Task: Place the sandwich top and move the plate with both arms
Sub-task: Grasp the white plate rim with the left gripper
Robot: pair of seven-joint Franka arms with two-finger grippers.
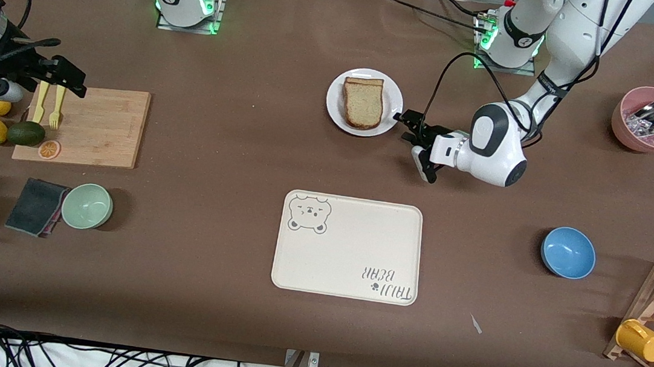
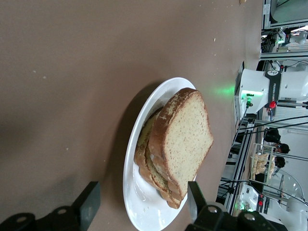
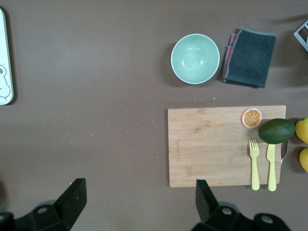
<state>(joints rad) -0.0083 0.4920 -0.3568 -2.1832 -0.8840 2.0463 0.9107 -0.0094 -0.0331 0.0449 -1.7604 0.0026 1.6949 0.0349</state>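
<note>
On the worktop, front view: sandwich top point(image 1: 363, 103) sits stacked on the plate point(image 1: 335, 108); left hand point(image 1: 412, 133) beside its rim, nearer than the right hand point(image 1: 73, 84).

Left wrist: fingers point(image 2: 88, 204) released, beside the rim.

Right wrist: fingers point(image 3: 72, 195) spread, empty, over the cutting board point(image 3: 211, 144), waiting.

The light-brown sandwich top point(image 1: 364, 103) lies flat atop the stacked sandwich on the round white plate point(image 1: 333, 98).

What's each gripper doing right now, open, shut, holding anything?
Left gripper: open, empty, beside the plate with the sandwich.
Right gripper: open, empty, over the cutting board.
</note>
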